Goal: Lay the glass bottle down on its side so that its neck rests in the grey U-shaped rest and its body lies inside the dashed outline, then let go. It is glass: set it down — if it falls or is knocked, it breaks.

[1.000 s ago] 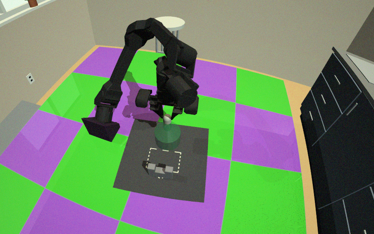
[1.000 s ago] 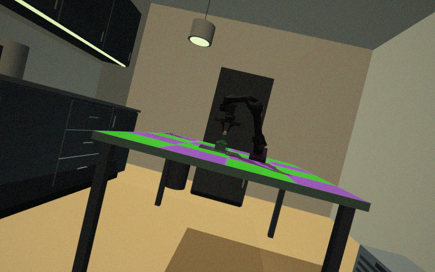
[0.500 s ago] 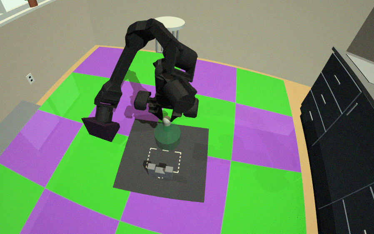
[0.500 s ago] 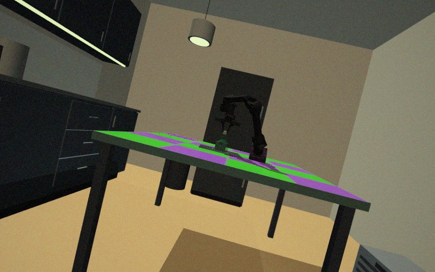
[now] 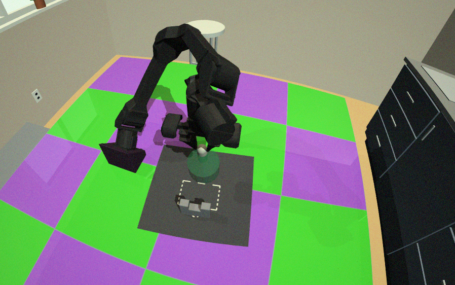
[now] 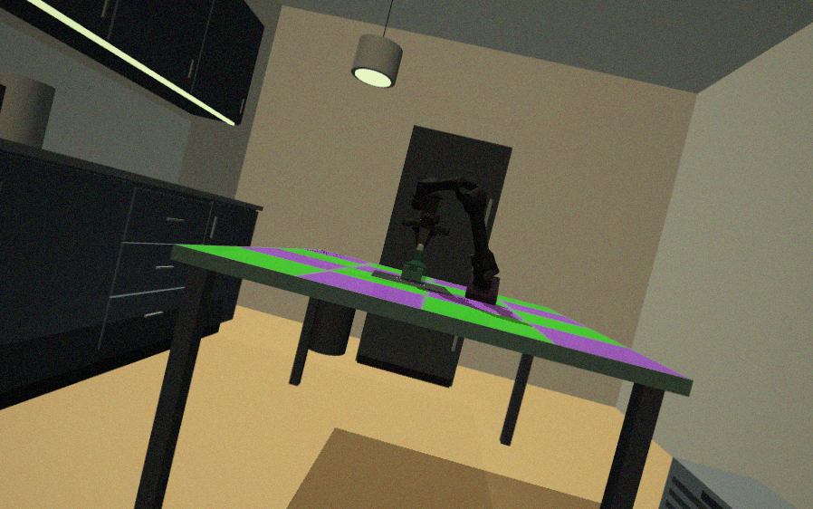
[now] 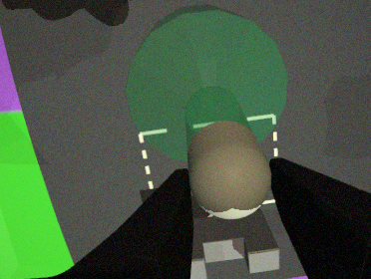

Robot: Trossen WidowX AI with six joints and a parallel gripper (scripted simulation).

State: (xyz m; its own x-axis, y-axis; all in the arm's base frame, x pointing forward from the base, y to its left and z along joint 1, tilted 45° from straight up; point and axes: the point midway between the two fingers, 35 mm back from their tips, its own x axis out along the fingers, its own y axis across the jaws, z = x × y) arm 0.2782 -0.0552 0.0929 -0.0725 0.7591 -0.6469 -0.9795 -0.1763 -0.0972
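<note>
One green bottle [image 5: 203, 165] [image 6: 413, 269] [image 7: 206, 60] — its neck pinched between two jaws of one gripper [image 5: 201, 147] [image 6: 420, 244] [image 7: 229, 166].

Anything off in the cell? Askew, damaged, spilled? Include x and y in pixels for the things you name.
Nothing stands out. The bottle [image 5: 203, 168] [image 6: 413, 270] [image 7: 209, 55] is tilted on the mat [image 5: 228, 228], its neck in the jaws [image 5: 202, 149] [image 6: 421, 244], with no visible cracks. The rest [image 5: 194, 209] [image 7: 261, 260] looks upright. No spill visible.
</note>
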